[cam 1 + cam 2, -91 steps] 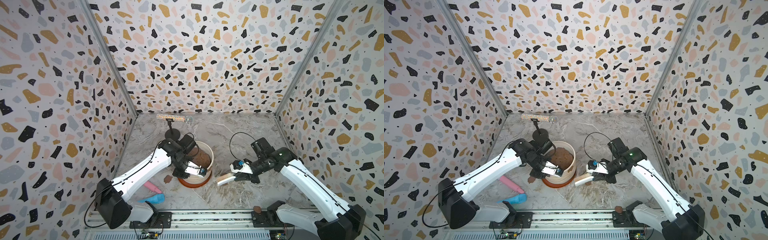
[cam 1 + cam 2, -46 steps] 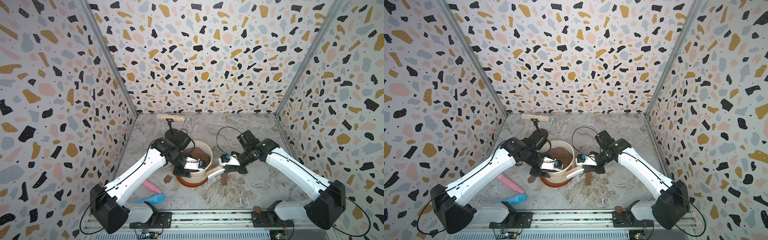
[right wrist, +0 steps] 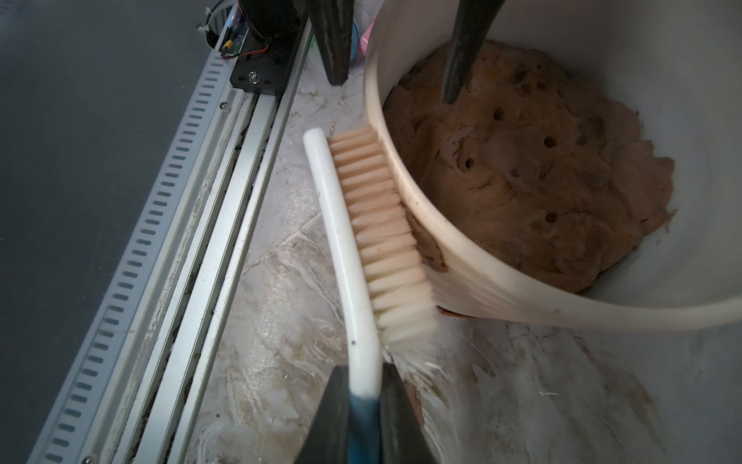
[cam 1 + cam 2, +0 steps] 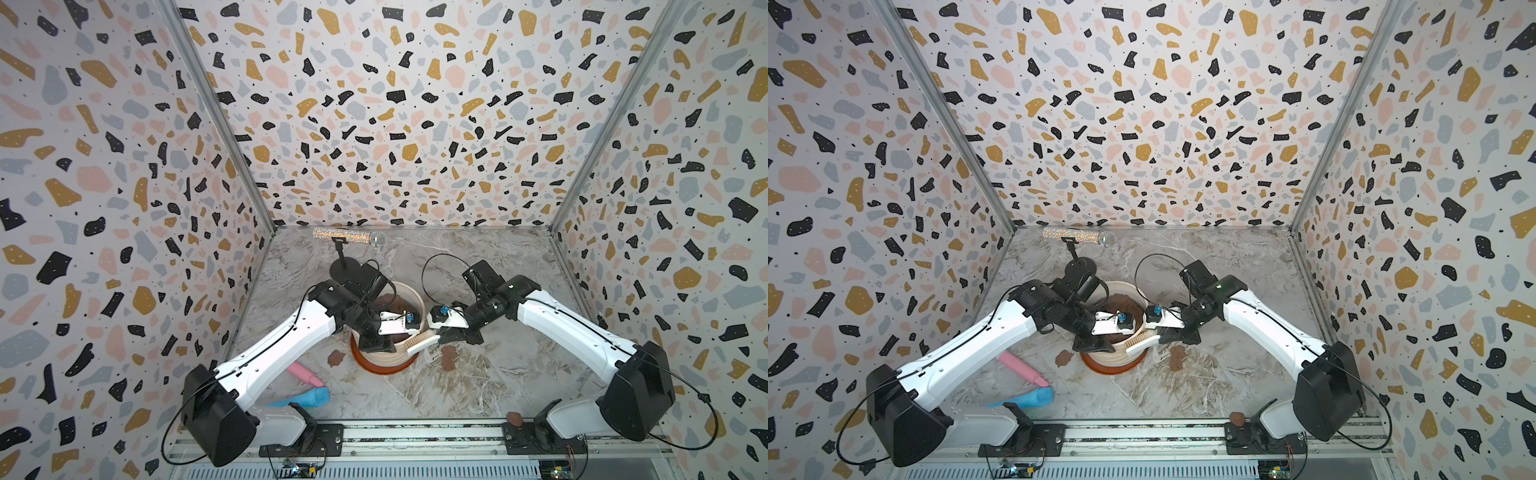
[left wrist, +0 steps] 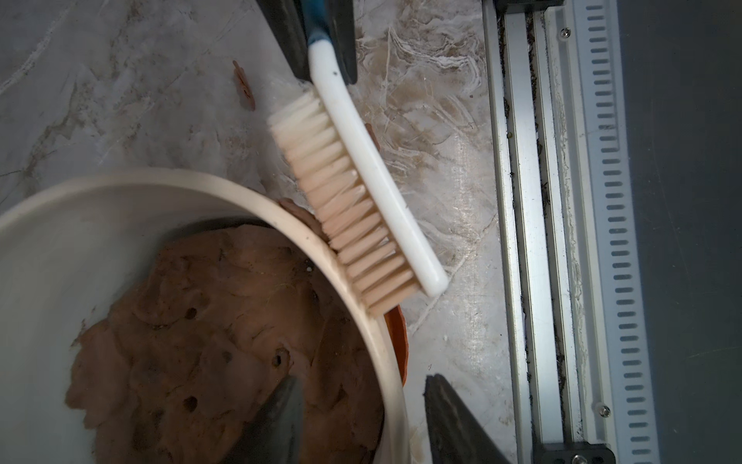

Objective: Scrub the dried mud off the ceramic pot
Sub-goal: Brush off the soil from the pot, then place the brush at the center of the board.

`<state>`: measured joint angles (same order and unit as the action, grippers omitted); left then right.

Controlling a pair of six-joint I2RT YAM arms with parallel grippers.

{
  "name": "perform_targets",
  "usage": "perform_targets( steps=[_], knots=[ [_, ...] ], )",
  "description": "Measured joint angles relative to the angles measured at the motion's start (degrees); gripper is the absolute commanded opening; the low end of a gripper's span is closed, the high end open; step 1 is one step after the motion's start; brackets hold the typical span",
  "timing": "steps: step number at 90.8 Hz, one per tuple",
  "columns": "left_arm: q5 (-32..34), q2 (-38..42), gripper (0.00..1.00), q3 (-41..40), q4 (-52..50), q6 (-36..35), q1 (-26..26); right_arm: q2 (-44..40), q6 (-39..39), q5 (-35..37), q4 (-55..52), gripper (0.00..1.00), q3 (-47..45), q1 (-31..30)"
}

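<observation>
Brush now against the ceramic pot; left gripper has opened astride it

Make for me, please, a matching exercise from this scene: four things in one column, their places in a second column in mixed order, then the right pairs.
Things
1. brush
2. glitter microphone
3. pink object
4. soil mound

Places
A. inside the ceramic pot
B. on a black stand at the far end of the table
C. in the right gripper, bristles against the pot's outer wall
D. lying on the table beside a blue object

Pairs: 1-C, 2-B, 3-D, 4-A
</observation>
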<state>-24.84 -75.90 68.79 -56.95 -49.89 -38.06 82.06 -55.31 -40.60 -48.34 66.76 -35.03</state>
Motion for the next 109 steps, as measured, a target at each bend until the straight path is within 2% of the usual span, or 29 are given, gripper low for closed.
perform_targets(
  steps=[24,44,53,72,85,92,101,109],
  knots=[
    [-0.2,0.0,0.48,-0.9,0.13,0.0,-0.33,-0.04,1.79,-0.37,-0.44,0.0,-2.58,3.72],
    [-0.2,0.0,0.46,-1.57,0.04,-0.37,-0.63,-1.31,5.14,1.6,0.31,0.0,-4.31,9.68],
    [-0.22,0.0,0.46,-1.57,0.04,-0.46,-0.7,-3.52,6.86,3.08,1.51,0.0,-5.92,11.85],
    [-0.15,-0.09,0.49,-0.5,-0.83,0.02,-0.74,-11.72,11.72,5.18,1.31,0.0,-10.6,12.55],
    [0.42,0.07,0.56,4.28,-2.12,2.49,-0.11,-18.14,19.39,9.09,1.7,0.0,-11.65,12.83],
    [1.01,0.72,0.71,7.32,-2.34,4.92,1.29,-20.74,25.57,14.03,3.43,0.0,-11.61,13.11],
    [3.02,2.78,0.98,10.75,-2.34,9.11,4.74,-21.99,35.98,24.33,5.86,0.0,-10.78,13.33],
    [5.88,5.42,1.0,12.66,-2.03,12.98,7.52,-21.64,45.88,36.7,7.15,0.0,-9.07,13.77]
  ],
)
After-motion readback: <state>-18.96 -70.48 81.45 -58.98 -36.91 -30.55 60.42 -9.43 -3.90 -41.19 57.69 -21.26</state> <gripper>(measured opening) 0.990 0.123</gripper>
